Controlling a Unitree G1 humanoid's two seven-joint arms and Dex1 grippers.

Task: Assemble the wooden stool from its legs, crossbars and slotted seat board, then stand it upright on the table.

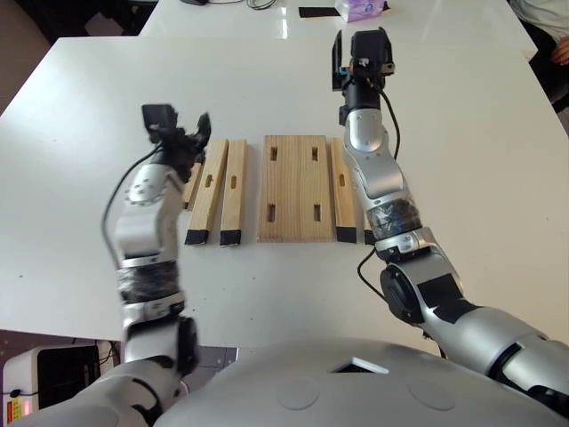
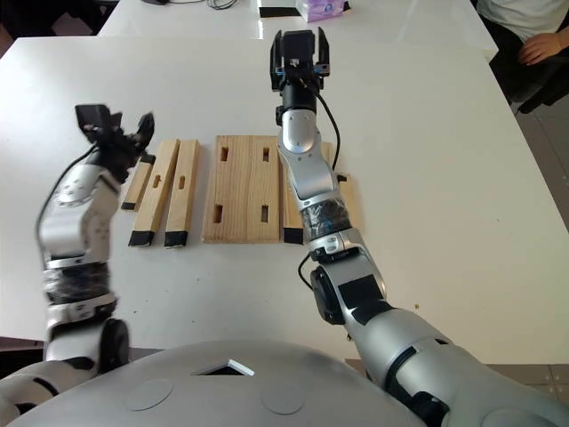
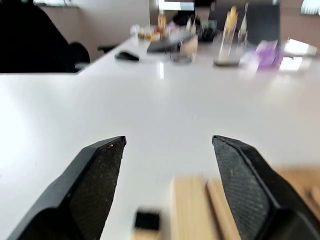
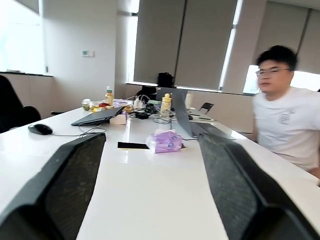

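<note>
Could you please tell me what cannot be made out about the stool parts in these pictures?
Wooden strips right of the seat board: the right arm lies across them in the head views, so their number is unclear.
Leftmost short strip: the left gripper and arm cover part of it in the head views.
Left wrist view: the wood between the open fingers is blurred and cut off by the picture's edge.

Head stereo above table (image 1: 498,160); wrists low, outward.
</note>
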